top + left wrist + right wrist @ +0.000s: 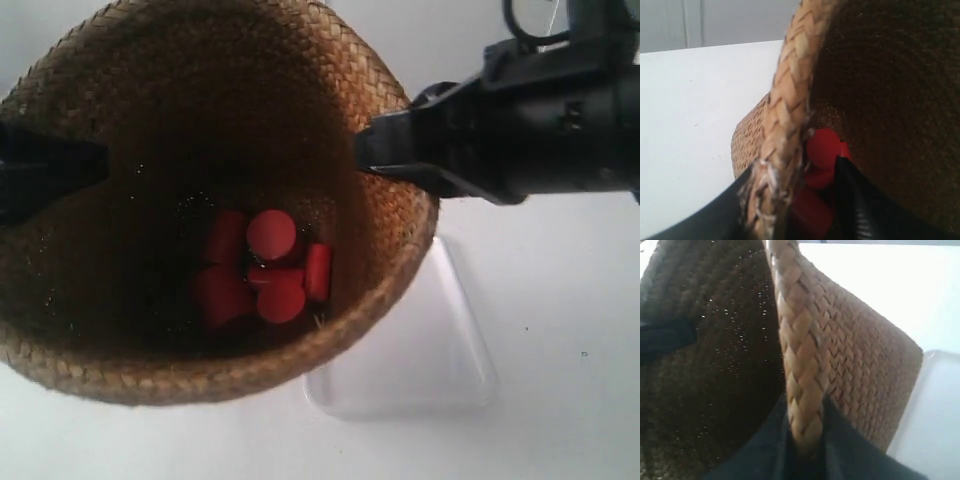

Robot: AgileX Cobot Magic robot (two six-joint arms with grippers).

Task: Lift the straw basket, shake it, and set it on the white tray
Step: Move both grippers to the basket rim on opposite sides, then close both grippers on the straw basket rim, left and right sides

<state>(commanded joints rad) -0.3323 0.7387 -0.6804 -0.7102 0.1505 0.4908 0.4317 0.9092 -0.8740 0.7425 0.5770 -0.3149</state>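
Note:
The straw basket (150,385) fills most of the exterior view, its dark inside facing the camera and its braided rim held on two opposite sides. My right gripper (365,150) (805,410) is shut on the rim (797,340), one finger inside and one outside. On the far rim my left gripper (95,160) (790,175) also pinches the braid (787,105). The white tray (430,350) (940,415) lies on the table beside and partly under the basket, with its far left corner hidden by the basket wall.
Several red cylinders (265,270) (822,147) lie in a heap on the basket's bottom. The white table (560,300) (690,125) spreads around the tray. A grey wall (715,22) stands behind the table's far edge.

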